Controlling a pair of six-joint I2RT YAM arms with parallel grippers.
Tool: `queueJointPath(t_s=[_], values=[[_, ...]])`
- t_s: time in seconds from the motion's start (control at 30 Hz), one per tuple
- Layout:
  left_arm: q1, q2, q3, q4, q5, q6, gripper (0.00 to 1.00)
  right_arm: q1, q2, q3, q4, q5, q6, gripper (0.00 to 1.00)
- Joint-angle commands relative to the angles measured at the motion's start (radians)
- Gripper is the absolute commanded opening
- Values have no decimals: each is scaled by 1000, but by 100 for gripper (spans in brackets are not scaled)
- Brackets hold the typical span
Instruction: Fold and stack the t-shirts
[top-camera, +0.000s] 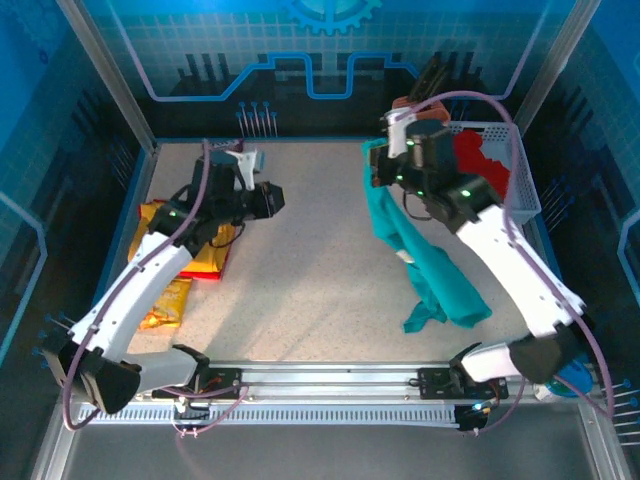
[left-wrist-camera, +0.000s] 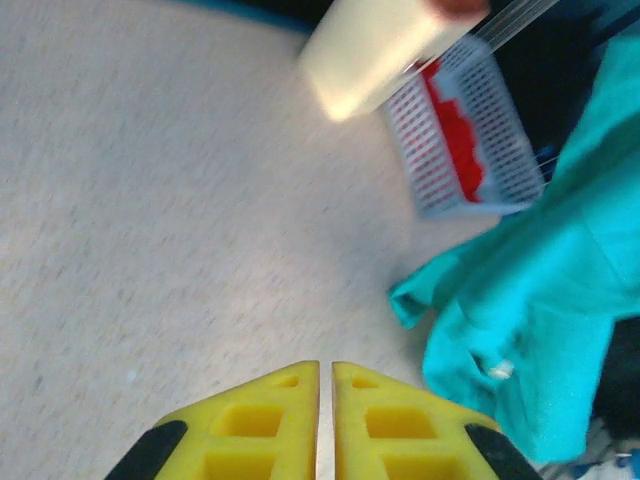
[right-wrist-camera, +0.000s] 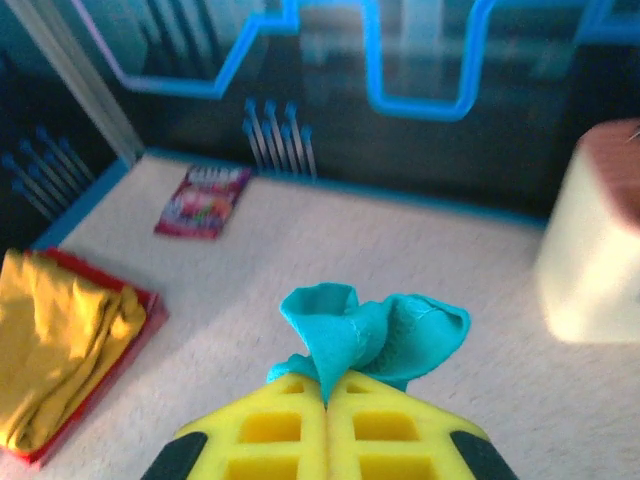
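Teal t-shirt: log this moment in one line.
right pincer: shut on teal t-shirt, lower end on table | left pincer: shut, empty | basket: red t-shirt inside

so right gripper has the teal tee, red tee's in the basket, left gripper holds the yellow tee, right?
No: the left gripper is shut on nothing, as the left wrist view shows. The yellow tee lies untouched. The right gripper does hold the teal tee, and the red tee is in the basket.
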Motion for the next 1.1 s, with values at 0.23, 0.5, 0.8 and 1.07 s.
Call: queueJointPath(t_s=[0.23, 0.5, 0.8, 1.07], values=[[0, 11, -196, 33, 7, -52, 37, 42, 627, 590, -85, -11, 74, 9], [-177, 60, -357, 121, -21, -149, 52, -8, 782, 801, -315, -3, 71, 87], [-416, 289, -363, 315, -18, -287, 52, -46, 182, -155, 13, 93, 183, 100], [-487, 547, -165, 345, -25, -301, 42, -98, -183, -607, -63, 182, 343, 98]])
